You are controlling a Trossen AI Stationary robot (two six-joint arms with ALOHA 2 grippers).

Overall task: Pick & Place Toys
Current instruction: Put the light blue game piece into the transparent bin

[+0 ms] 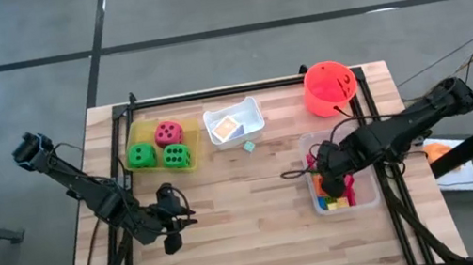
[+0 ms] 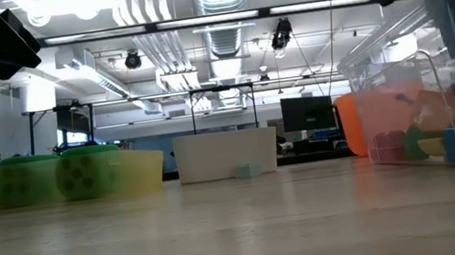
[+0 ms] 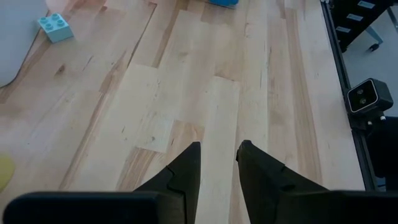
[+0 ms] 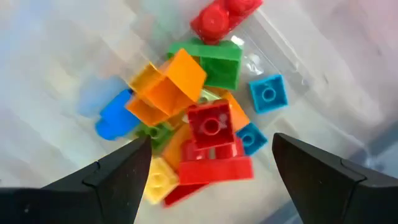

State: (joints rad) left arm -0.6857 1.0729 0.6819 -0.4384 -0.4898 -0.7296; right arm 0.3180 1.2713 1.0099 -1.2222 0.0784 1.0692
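Observation:
Several coloured bricks (image 4: 205,118) lie heaped in the clear tray (image 1: 367,195) at the table's right. My right gripper (image 4: 211,146) hangs open above that heap, pointing straight down, and touches none of them; a red brick (image 4: 211,127) shows below its gap. A lone teal brick (image 1: 248,147) sits on the table beside the white tray (image 1: 255,128), which holds a flat card (image 1: 227,128). Two green dice (image 1: 176,156) and a pink-red one (image 1: 169,132) rest in the yellow tray (image 1: 131,138). My left gripper (image 3: 217,155) waits over bare wood at the near left, narrowly open and holding nothing.
A round orange-red bucket (image 1: 329,87) stands at the far right corner, just behind the clear tray. A black frame runs along the table's far, left and right edges. Bare wood (image 1: 250,216) spreads across the middle and the near side.

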